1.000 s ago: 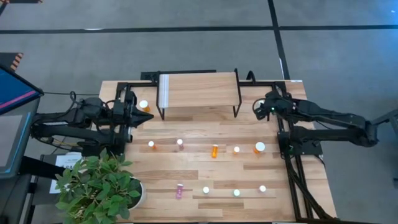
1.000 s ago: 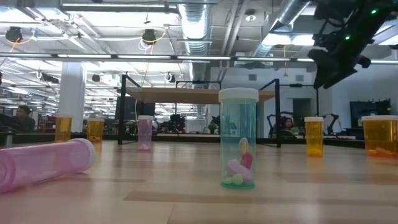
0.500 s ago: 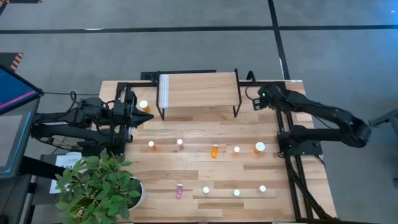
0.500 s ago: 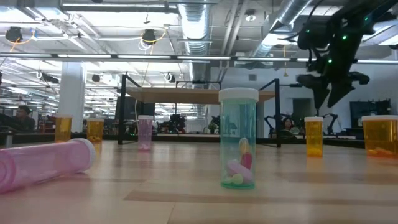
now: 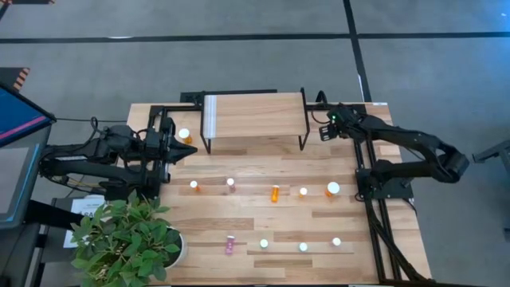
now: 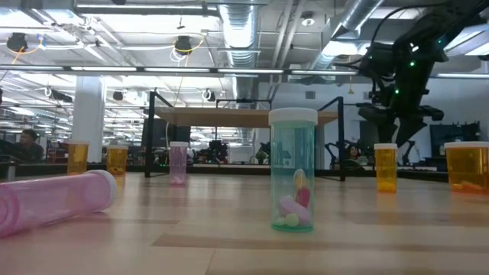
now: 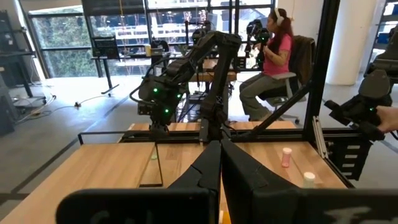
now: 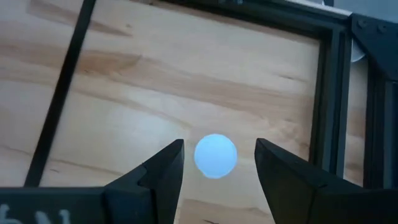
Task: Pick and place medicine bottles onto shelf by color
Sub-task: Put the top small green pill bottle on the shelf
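The light-wood shelf (image 5: 253,114) stands at the table's far middle, its white ridged strip (image 5: 211,115) at its left end. My right gripper (image 5: 323,128) is open beside the shelf's right leg and points down. In the right wrist view a bottle's white cap (image 8: 215,155) shows between its two fingers (image 8: 163,167), with a gap on each side. My left gripper (image 5: 180,149) is shut and empty at the far left, beside a large orange bottle (image 5: 185,135). Several small orange, pink and pale green bottles stand or lie across the table's middle (image 5: 275,193) and near part (image 5: 303,247).
A potted plant (image 5: 127,239) fills the near left corner. A black frame (image 5: 374,191) runs along the table's right side. A pink bottle (image 6: 53,202) lies on its side near the front. A seated person (image 7: 273,56) shows in the room beyond the table.
My right gripper has gone toward the table's far edge and a little left toward the shelf's right leg. It has tipped from slanting to pointing down and has come lower. The bottles have stayed in place.
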